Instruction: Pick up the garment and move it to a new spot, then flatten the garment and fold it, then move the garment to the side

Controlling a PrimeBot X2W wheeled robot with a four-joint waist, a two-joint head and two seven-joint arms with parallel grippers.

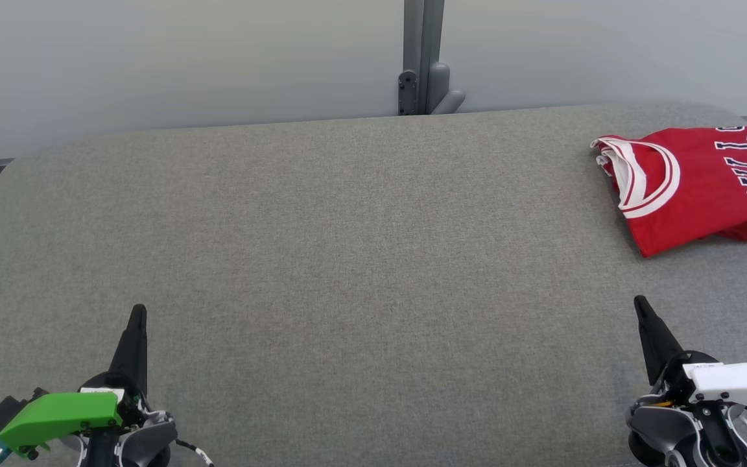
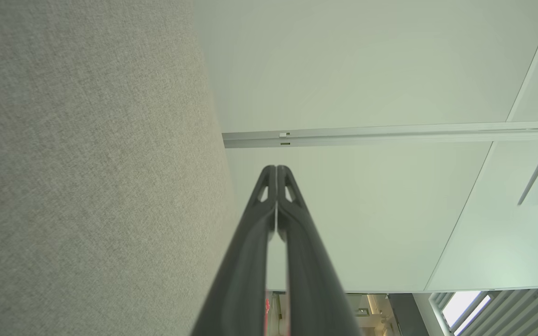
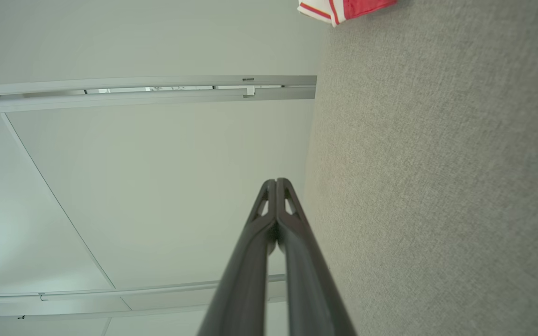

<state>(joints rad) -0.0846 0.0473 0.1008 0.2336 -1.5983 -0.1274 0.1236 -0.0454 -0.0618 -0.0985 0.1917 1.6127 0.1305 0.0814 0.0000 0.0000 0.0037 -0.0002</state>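
The garment point(image 1: 698, 185) is a red jersey with white trim and dark letters, lying folded at the far right of the grey fabric table point(image 1: 347, 259), partly cut off by the head view's right edge. A corner of the garment point(image 3: 343, 8) shows at the top of the right wrist view. My left gripper point(image 1: 138, 311) rests at the lower left, shut and holding nothing, its tips pressed together point(image 2: 276, 167). My right gripper point(image 1: 639, 301) sits at the lower right, below the jersey and well apart from it, also shut and holding nothing point(image 3: 276, 180).
A pale wall runs behind the table, with a grey metal post and bracket point(image 1: 422, 61) at the far edge's middle. The table's far corners are rounded.
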